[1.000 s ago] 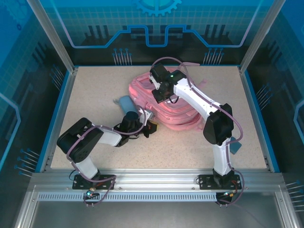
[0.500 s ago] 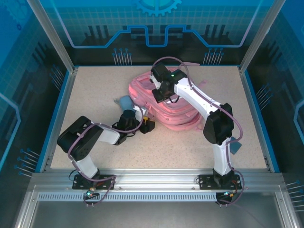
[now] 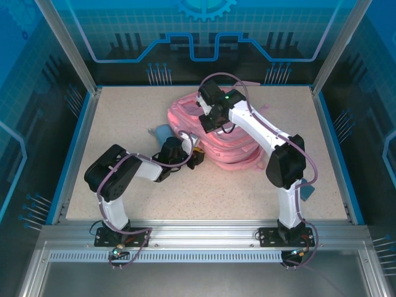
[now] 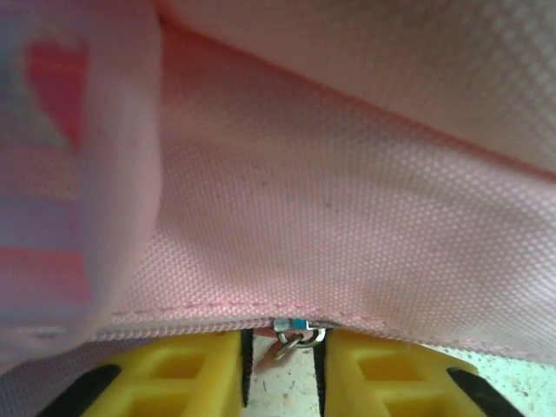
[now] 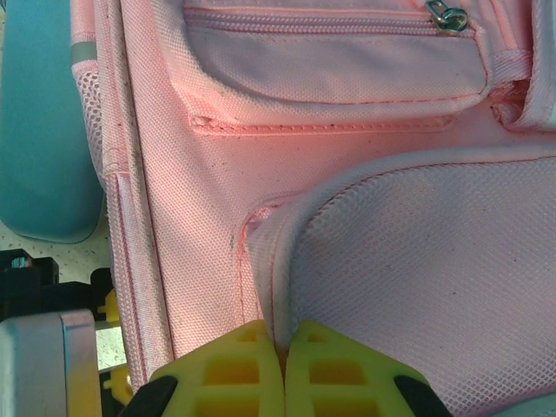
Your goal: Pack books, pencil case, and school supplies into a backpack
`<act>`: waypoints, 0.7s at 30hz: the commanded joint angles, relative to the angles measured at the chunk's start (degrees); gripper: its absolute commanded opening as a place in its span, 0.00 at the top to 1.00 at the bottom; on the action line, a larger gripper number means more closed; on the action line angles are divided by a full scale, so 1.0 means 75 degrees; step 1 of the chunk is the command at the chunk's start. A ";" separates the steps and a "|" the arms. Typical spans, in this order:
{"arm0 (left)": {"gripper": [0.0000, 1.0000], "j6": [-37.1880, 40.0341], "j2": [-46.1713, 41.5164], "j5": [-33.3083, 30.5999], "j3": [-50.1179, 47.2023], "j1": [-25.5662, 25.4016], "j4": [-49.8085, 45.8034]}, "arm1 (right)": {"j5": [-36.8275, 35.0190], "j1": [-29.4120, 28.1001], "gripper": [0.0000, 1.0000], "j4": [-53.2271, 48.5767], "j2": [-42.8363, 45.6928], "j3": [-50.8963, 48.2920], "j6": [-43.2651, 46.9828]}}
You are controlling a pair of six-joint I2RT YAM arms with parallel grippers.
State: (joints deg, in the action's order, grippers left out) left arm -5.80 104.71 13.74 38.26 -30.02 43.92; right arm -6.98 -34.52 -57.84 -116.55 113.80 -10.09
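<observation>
Blue enclosure [image 3: 204, 31], speckled table [image 3: 235, 192], pink backpack [image 3: 223, 148].

The backpack [image 3: 232, 154] is pink all over, its cloth a fine woven grain with darker pink stitching. A paler pink mesh panel [image 5: 426, 261] covers part of it, and its zip pull [image 5: 446, 16] is silver. The pencil case [image 3: 162, 132] is light blue-teal. The worktop [image 3: 124, 117] is beige with fine dark speckles and a blue edge. The left pincer [image 4: 280, 352] and right pincer [image 5: 283, 339] have yellow fingers backed with black. The left arm [image 3: 114, 179] and right arm [image 3: 260, 133] are white and black, with purple cables [image 3: 219, 77].
</observation>
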 commanded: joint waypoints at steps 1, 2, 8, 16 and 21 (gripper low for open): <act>0.85 0.0278 0.0125 0.0103 0.0205 0.0085 0.0040 | 0.0357 0.0044 1.00 0.0225 0.0554 0.0272 -0.0067; 0.89 0.0304 0.0125 0.0092 0.0184 0.0088 0.0050 | 0.0350 0.0062 1.00 0.0224 0.0566 0.0272 -0.0064; 1.00 0.0364 0.0011 0.0166 0.0045 0.0124 0.0011 | 0.0287 0.0114 1.00 0.0234 0.0576 0.0248 -0.0073; 1.00 0.0029 -0.0341 0.0532 -0.0298 -0.0001 0.0106 | 0.0428 0.0127 1.00 0.0312 0.0541 0.0214 -0.0173; 1.00 -0.0144 -0.0745 0.0462 -0.0550 -0.0542 0.0096 | 0.0632 0.0127 1.00 0.0465 0.0381 0.0225 -0.0312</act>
State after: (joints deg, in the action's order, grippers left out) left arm -5.72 101.93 15.25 35.46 -31.44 43.97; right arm -5.48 -33.78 -57.84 -116.03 113.80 -10.72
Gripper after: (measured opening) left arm 0.050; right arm 0.063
